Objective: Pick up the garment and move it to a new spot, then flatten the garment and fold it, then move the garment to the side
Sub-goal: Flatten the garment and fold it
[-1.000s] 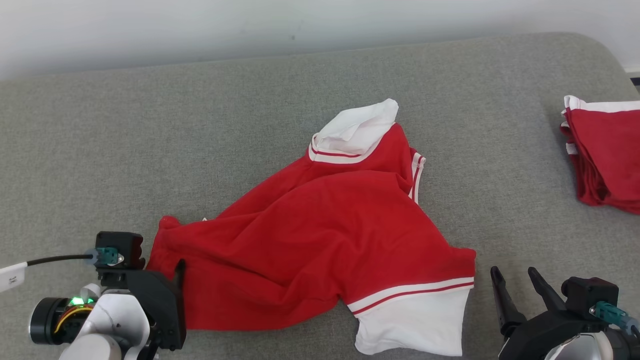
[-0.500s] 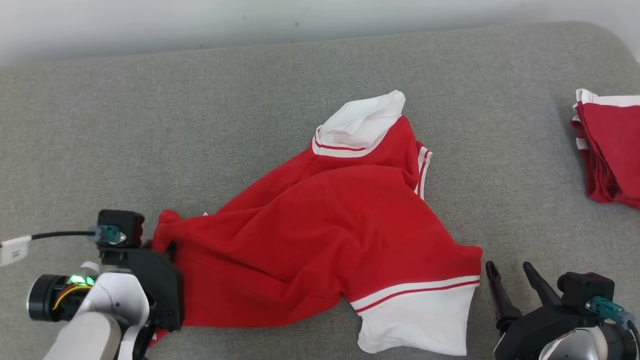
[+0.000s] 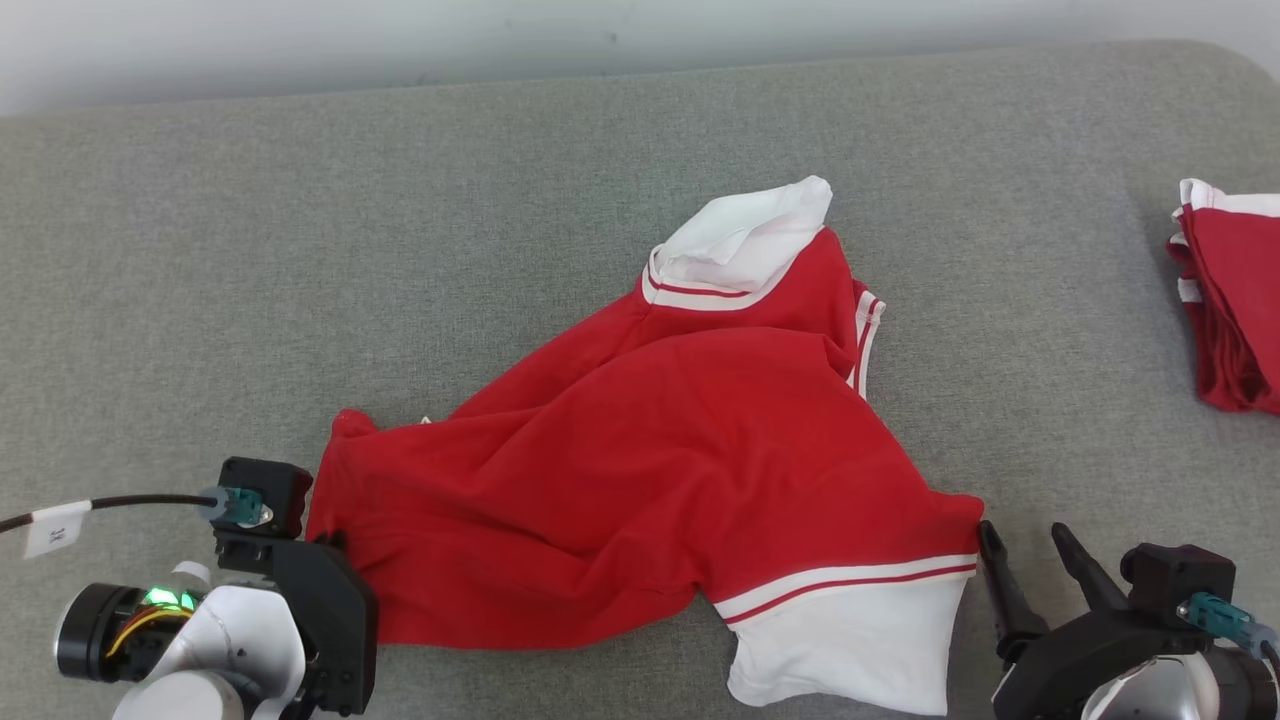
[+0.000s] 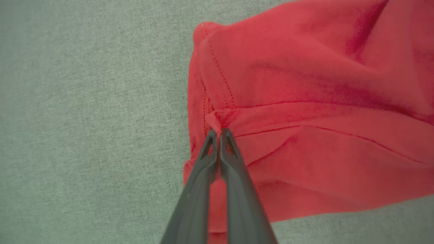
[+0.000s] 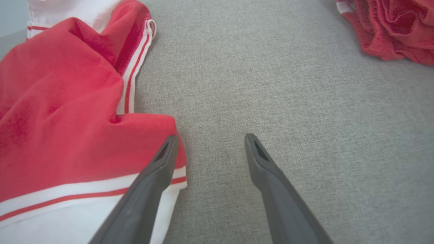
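Shows a red garment with white trim, crumpled near the middle of a grey cushion below a pale wall. Spreads in a rough triangle in the head view: one white panel at the far tip, another at the near right corner, each edged with red and white stripes, and a plain red stitched edge at the near left. Rests on the cushion with soft ridges running across the red cloth.

Pinches that near-left edge with the left gripper. In the left wrist view, shows the left gripper with jaws pressed together at the tips and a small bunched fold of the garment caught between them, right at the stitched hem. Around it, bare cushion to one side and red cloth to the other.

Holds the right gripper spread wide and empty at the near right, just beside the garment's striped corner. In the right wrist view, sets one jaw of the right gripper over the corner of the garment and the other over bare cushion. Cannot tell whether the first jaw touches the cloth.

Has a pile of red and white cloth at the right edge of the cushion, well apart from the garment. Shows the pile again at the upper right of the right wrist view.
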Motion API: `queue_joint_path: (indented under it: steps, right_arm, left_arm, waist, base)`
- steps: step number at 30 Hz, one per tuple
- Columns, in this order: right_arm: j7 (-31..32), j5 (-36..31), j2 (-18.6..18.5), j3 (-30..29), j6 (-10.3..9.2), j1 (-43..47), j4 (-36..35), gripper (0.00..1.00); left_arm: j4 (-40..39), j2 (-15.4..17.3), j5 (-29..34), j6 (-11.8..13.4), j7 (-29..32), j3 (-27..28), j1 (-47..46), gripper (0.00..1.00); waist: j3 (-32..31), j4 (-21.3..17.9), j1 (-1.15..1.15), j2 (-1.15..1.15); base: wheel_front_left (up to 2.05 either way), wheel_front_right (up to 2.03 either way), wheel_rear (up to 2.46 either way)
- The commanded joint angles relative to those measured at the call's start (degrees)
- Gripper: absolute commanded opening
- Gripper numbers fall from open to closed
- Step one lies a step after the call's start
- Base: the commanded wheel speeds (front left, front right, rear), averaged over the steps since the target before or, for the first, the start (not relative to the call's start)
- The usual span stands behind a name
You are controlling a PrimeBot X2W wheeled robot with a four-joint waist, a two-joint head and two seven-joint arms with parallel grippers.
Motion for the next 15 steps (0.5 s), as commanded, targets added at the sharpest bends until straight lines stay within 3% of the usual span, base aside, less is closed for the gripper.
queue_joint_path:
  steps: [1,6,10,15]
  right_arm:
    - [0.0,-0.1,0.2,0.3,-0.15,-0.5,-0.1,1.0]
    - [2.2,2.2,0.2,3.3,-0.15,0.8,-0.9,1.0]
    - [10.8,1.8,0.1,6.1,-0.15,5.4,-5.1,1.0]
    - [16.1,2.4,0.2,6.6,-0.15,9.1,-10.3,1.0]
  left_arm:
    - [-0.6,0.2,0.1,0.4,-0.2,0.1,0.7,0.0]
    - [-2.5,0.1,0.9,1.7,-3.6,1.1,2.8,0.0]
    - [-5.6,-0.3,0.7,3.6,-6.8,2.0,6.8,0.0]
    - [-8.1,-1.1,-0.4,5.3,-9.8,3.4,10.5,0.0]
  waist:
    - [0.1,0.2,0.0,0.0]
    - [0.0,0.4,0.0,0.0]
    - [0.4,0.7,0.0,0.0]
    - [1.0,0.9,0.0,0.0]
  base:
    - [0.0,0.0,0.0]
    - [0.0,0.0,0.0]
    - [0.0,0.0,0.0]
    - [0.0,0.0,0.0]
